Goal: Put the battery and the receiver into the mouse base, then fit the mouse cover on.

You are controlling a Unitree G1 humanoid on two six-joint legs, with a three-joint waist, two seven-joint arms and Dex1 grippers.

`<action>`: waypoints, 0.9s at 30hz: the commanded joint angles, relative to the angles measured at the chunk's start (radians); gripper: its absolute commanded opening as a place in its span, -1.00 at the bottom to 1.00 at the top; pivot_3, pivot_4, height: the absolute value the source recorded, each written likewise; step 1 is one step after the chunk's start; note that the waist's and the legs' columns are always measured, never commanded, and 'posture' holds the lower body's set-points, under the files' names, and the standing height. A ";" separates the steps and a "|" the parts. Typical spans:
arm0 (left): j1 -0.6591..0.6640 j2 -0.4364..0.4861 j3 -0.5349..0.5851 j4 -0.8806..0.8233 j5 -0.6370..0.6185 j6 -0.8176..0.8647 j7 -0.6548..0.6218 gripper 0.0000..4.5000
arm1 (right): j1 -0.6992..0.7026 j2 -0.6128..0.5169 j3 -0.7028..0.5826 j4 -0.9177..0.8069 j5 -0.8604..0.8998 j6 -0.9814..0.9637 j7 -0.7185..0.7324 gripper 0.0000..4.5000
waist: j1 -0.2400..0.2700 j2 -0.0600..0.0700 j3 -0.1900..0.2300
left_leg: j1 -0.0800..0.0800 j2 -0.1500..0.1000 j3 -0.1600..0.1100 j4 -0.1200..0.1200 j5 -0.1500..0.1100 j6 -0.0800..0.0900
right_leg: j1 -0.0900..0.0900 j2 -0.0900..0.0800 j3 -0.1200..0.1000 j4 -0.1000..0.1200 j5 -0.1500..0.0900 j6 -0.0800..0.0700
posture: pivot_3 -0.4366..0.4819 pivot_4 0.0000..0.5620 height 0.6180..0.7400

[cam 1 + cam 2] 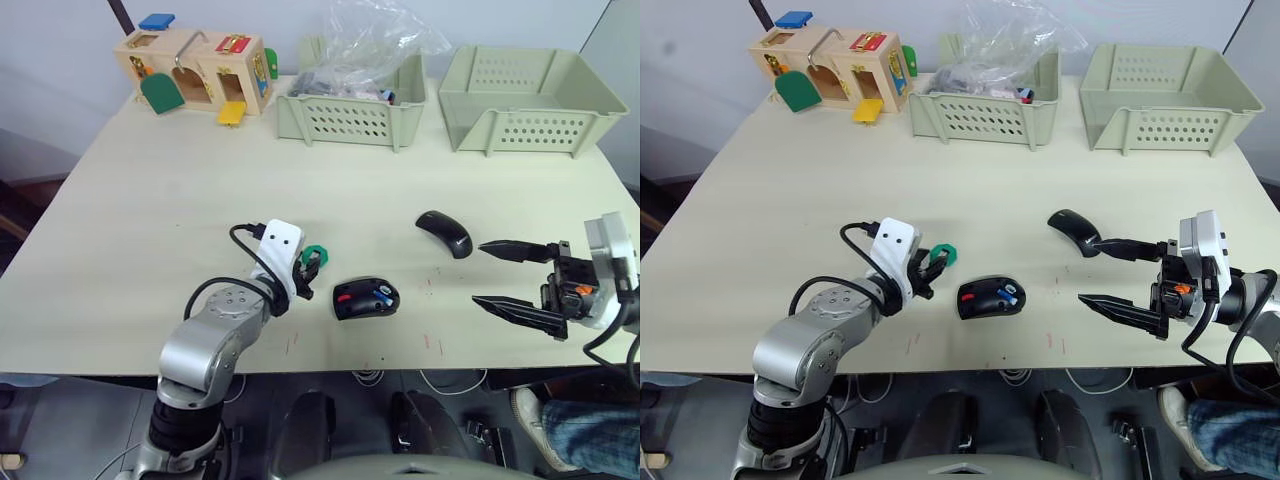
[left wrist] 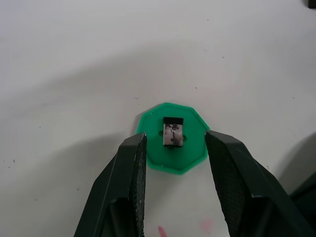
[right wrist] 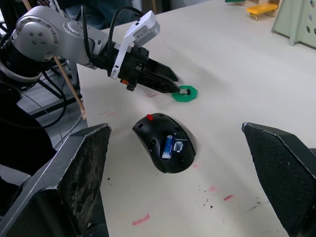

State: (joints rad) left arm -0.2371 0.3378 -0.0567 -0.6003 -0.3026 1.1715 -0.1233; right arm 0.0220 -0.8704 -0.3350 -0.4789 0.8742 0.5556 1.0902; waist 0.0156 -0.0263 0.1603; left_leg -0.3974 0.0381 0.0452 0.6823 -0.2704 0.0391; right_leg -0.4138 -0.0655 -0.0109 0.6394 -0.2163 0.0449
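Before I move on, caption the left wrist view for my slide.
Open left end effector straddling the receiver, which sits on a green octagonal disc on the table.

This looks like a robotics lab. On the pale table [image 1: 150, 180], two perforated green bins [image 1: 520, 100] stand beside a wooden latch-board toy [image 1: 195, 70], with cables [image 3: 59, 74] hanging off the table's edge.

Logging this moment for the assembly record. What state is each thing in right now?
battery: lying in the mouse base's compartment.
mouse base: uncovered, compartment up.
receiver: on the green octagonal disc, not yet gripped.
mouse cover: off, lying on the table, apart from the base.
left gripper: open, fingers either side of the receiver.
right gripper: open, holding nothing.
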 commanded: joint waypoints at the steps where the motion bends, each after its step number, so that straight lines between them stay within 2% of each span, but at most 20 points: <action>1: -0.025 -0.011 -0.003 0.002 0.018 -0.003 0.009 -0.12 | -0.012 -0.009 -0.032 -0.016 0.018 -0.001 0.002 1.00 | 0.000 0.000 0.000 | 0.000 0.000 0.000 0.000 0.000 0.000 | 0.000 0.000 0.000 0.000 0.000 0.000 | -0.05 -0.47 1.00; 27: -0.062 -0.023 -0.043 0.080 0.057 -0.016 -0.012 -0.12 | 0.024 0.000 -0.057 -0.063 0.039 -0.006 -0.018 1.00 | -0.001 0.000 0.000 | 0.000 0.000 0.000 0.000 0.000 0.000 | 0.000 0.000 0.000 0.000 0.000 0.000 | -0.05 -0.47 1.00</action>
State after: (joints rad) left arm -0.2829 0.3166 -0.0903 -0.5111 -0.2563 1.1716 -0.1295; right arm 0.0481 -0.8701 -0.3619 -0.5129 0.8928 0.5530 1.0777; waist 0.0150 -0.0263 0.1603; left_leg -0.3975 0.0380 0.0450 0.6823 -0.2704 0.0391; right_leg -0.4138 -0.0654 -0.0109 0.6394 -0.2163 0.0449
